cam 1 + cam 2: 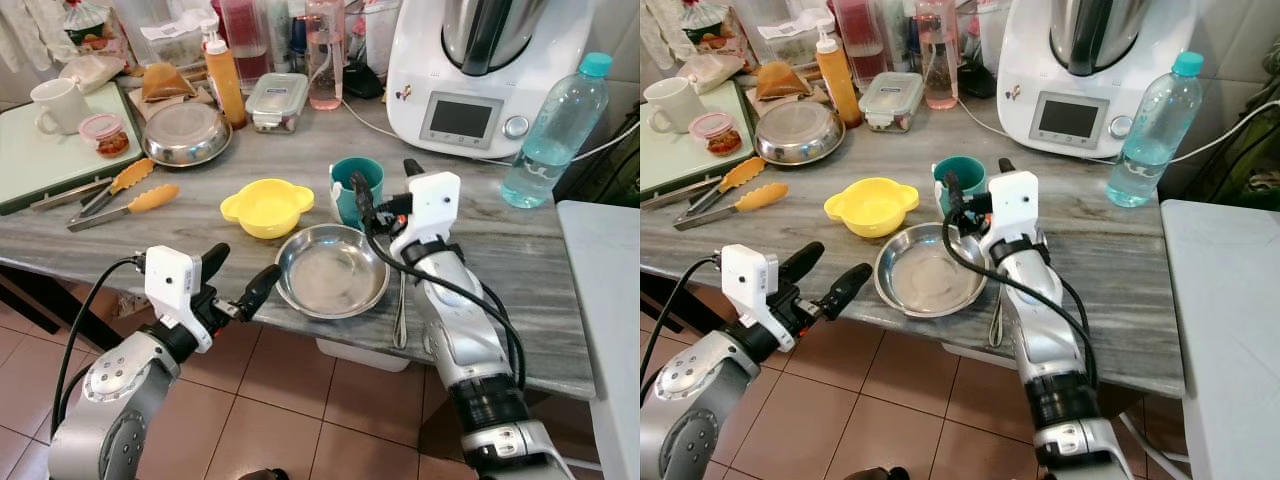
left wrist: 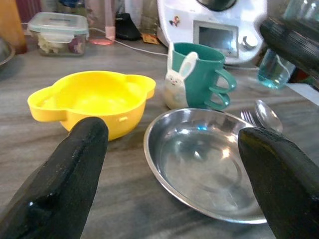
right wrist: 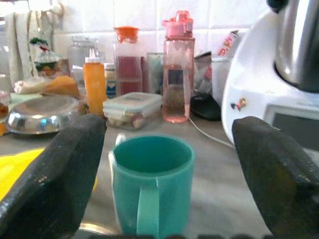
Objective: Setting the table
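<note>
- Teal mug [image 1: 356,188] upright on the counter [image 1: 500,250], just behind the steel plate [image 1: 332,270].
- Right gripper [image 3: 164,164] spread wide, facing the handle.
- Left gripper [image 1: 243,275] open near the plate's edge.
- Likely rigid, light, slippery; best pinched across the body.

counter: grey veined stone worktop [image 1: 520,250] | floor: terracotta tiles [image 1: 290,395] | wall: white tiles [image 3: 144,15] | light: bright, even

My two black fingers [image 3: 55,179] stand wide apart around a teal mug [image 3: 152,181], its handle facing me; behind it sits a lidded container [image 3: 130,107], perhaps holding food.
</note>
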Tool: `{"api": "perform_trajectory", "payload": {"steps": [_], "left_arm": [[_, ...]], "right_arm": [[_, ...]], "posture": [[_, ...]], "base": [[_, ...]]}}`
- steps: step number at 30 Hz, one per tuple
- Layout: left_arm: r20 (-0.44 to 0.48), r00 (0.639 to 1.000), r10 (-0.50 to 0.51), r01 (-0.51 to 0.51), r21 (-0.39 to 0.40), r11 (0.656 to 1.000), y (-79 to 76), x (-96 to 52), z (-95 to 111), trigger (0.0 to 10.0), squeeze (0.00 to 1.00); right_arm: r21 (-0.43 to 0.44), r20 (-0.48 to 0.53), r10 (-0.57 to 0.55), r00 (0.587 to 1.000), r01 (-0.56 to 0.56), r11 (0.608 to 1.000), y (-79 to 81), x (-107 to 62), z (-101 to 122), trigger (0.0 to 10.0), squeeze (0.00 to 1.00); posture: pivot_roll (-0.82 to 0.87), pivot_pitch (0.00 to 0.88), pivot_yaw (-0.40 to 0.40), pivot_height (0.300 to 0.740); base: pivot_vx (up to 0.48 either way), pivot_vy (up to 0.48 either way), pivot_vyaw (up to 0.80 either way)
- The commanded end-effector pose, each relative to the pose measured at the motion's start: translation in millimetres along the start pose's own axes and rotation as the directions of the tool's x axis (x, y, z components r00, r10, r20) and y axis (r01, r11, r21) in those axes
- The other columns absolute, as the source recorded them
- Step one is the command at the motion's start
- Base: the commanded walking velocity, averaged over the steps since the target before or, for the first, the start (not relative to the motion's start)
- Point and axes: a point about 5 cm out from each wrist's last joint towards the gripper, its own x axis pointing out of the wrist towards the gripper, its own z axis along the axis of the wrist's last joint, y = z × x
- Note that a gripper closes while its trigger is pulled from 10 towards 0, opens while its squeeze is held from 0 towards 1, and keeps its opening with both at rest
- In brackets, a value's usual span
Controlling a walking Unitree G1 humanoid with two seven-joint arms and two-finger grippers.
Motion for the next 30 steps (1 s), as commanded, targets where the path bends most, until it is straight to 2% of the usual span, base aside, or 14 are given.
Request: {"api": "perform_trajectory", "payload": {"steps": [1, 4, 10, 14, 20, 26, 30], "left_arm": [[0.004, 1.0, 0.021, -0.021, 0.018, 1.0, 3.2, 1.8, -1, 10.0, 0.0], [0.025, 0.998, 0.05, -0.051, 0.015, 0.999, 4.5, 4.7, -2, 10.0, 0.0], [0.041, 0.997, 0.07, -0.071, 0.025, 0.997, 5.1, 7.8, -5, 10.0, 0.0], [0.077, 0.989, 0.123, -0.125, 0.015, 0.992, 4.9, 10.0, -6, 10.0, 0.0], [0.1, 0.98, 0.171, -0.174, 0.019, 0.985, -2.4, 13.0, -13, 10.0, 0.0], [0.083, 0.972, 0.22, -0.224, 0.044, 0.974, 6.0, 12.0, -20, 10.0, 0.0], [0.026, 0.963, 0.269, -0.27, 0.074, 0.96, 11.8, 6.0, -33, 10.0, 0.0]], "right_arm": [[0.001, -0.015, -0.024, 1.0, 0.024, 1.0, 1.6, -11.7, 2, 10.0, 1.0], [-0.039, -0.026, -0.068, 0.997, 0.067, 0.997, -6.1, -31.2, 2, 10.0, 1.0], [-0.067, -0.064, -0.112, 0.992, 0.108, 0.992, -16.4, -46.6, -2, 10.0, 1.0], [-0.098, -0.086, -0.151, 0.985, 0.142, 0.985, -24.6, -57.6, -2, 10.0, 1.0], [-0.102, -0.14, -0.148, 0.979, 0.134, 0.986, -17.5, -72.0, -3, 10.0, 1.0], [-0.089, -0.166, -0.128, 0.978, 0.115, 0.989, -10.2, -78.5, -5, 10.0, 1.0], [-0.079, -0.207, -0.159, 0.965, 0.145, 0.986, -16.3, -85.8, -10, 10.0, 1.0]], "posture": [[0.03, 0.066, 0.047, 0.74], [0.02, 0.054, 0.046, 0.74], [0.0, 0.043, 0.039, 0.74], [-0.02, 0.031, 0.038, 0.74], [-0.03, 0.016, 0.033, 0.74], [-0.04, 0.011, 0.033, 0.74], [-0.05, 0.01, 0.036, 0.74]], "base": [[0.0, 0.0, 0.0], [0.0, 0.0, 0.0], [0.0, 0.0, 0.0], [0.0, 0.0, 0.0], [0.0, 0.0, 0.0], [0.0, 0.0, 0.0], [0.0, 0.0, 0.0]]}}
